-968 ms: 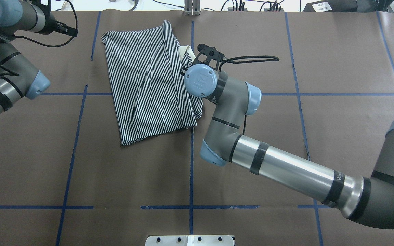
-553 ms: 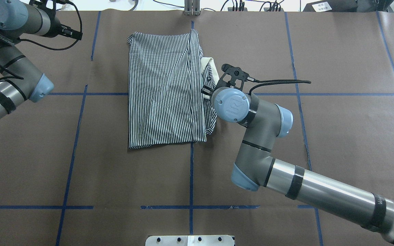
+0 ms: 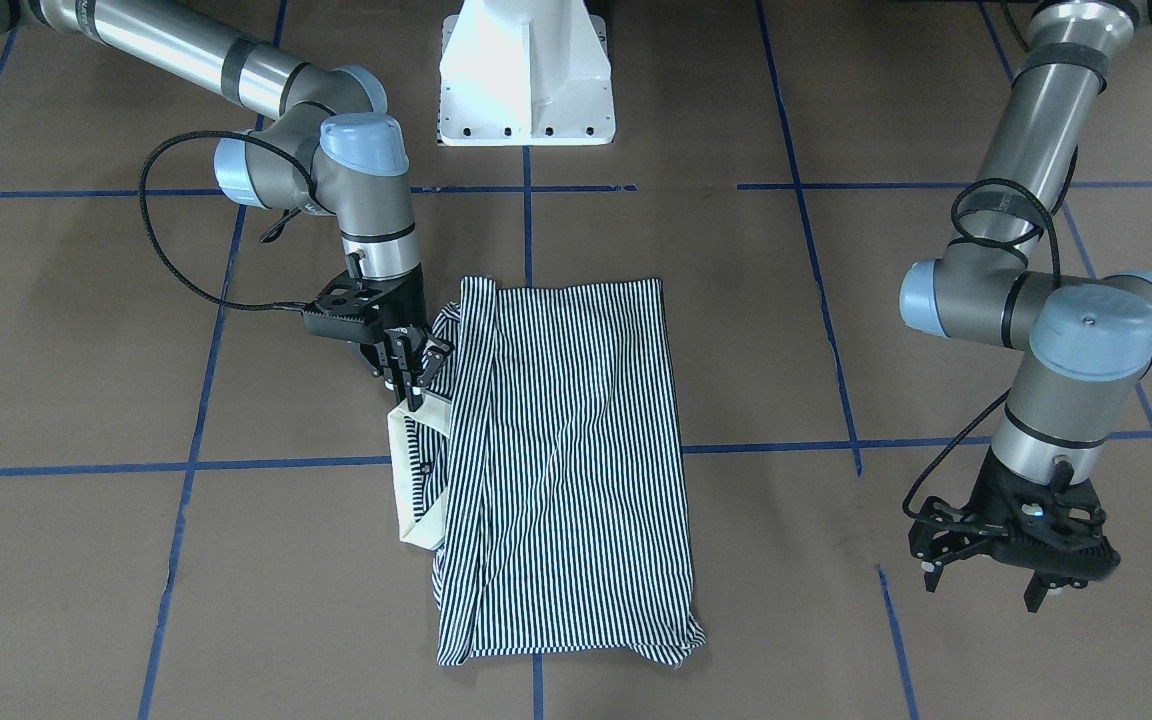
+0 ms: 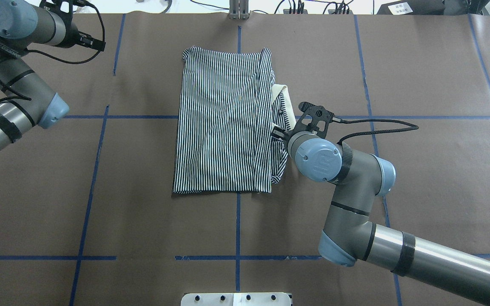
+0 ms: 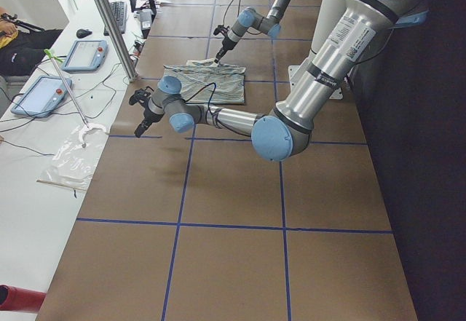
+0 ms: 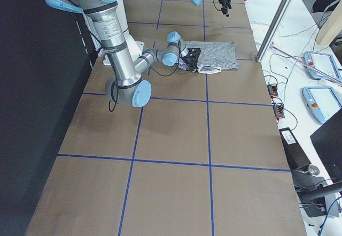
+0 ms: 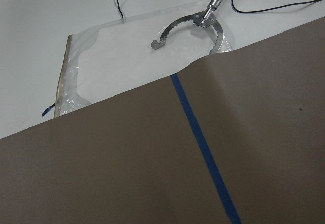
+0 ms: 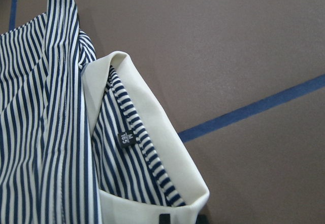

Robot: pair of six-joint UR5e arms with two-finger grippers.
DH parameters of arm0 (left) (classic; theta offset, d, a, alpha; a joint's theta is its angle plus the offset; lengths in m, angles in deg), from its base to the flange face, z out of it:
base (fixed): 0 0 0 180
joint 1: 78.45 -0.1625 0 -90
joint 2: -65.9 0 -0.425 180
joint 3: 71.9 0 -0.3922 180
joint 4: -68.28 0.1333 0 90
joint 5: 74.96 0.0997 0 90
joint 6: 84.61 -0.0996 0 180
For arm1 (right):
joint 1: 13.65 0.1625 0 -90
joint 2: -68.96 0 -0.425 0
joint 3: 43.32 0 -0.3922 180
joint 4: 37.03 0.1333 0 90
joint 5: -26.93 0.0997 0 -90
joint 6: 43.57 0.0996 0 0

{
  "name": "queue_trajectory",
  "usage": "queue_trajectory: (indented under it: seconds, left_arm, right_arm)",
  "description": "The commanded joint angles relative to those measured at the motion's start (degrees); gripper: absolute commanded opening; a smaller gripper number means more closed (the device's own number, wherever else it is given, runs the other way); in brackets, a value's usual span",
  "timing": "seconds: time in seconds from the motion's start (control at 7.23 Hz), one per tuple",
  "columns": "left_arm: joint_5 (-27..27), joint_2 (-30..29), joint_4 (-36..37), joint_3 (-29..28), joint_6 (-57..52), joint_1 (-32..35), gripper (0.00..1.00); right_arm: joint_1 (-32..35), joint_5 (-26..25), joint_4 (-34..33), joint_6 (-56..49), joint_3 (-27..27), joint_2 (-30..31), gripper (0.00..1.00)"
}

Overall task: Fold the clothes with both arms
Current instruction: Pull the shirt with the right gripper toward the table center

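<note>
The clothes are one striped navy-and-white polo shirt (image 4: 223, 123), folded into a tall rectangle on the brown table and also seen in the front view (image 3: 576, 450). Its cream collar (image 4: 283, 95) sticks out on the robot's right side; the right wrist view shows the collar (image 8: 147, 117) with a small neck label. My right gripper (image 3: 414, 395) is shut on the cream collar itself, low over the table, and its wrist (image 4: 317, 155) hides the fingers from overhead. My left gripper (image 3: 981, 590) hangs open over bare table far to the shirt's left, holding nothing.
The white pedestal base (image 3: 526, 70) stands at the robot's side of the table. Blue tape lines (image 4: 237, 221) cross the brown paper. Past the far table edge lie a clear plastic bag (image 7: 101, 56) and a metal clamp tool (image 7: 195, 21). Tablets (image 5: 84, 52) sit on a side bench.
The right gripper has dragged the shirt to the right and toward the robot, turning it square to the tape lines. The left arm has barely moved.
</note>
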Motion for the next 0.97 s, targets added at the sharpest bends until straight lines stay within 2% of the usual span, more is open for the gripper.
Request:
queue_trajectory:
  seconds: [0.0,0.14,0.28,0.41,0.55,0.83]
  left_arm:
    - [0.0,0.0,0.0,0.05,0.0,-0.06,1.0]
    - [-0.09,-0.09,0.0,0.05,0.0,-0.14,1.0]
    - [-0.18,-0.18,0.0,0.14,0.0,-0.14,1.0]
    - [-0.18,-0.18,0.09,0.4,0.09,-0.14,1.0]
    - [-0.18,-0.09,0.09,0.49,0.0,-0.14,1.0]
    - [-1.57,0.0,0.09,1.36,0.44,-0.14,1.0]
  right_arm:
    - [0.18,-1.24,-1.02,-8.86,-2.15,0.78,1.0]
    - [0.1,-0.89,-4.42,-11.89,-5.04,0.61,1.0]
    - [-0.43,-0.46,-12.72,-16.36,-8.89,-0.52,1.0]
    - [-1.3,1.2,-14.19,-16.32,-12.5,-0.97,1.0]
    - [-2.79,-0.7,-12.03,-12.23,-12.8,-1.23,1.0]
    - [-4.02,-1.41,-11.31,-11.83,-13.59,-2.63,1.0]
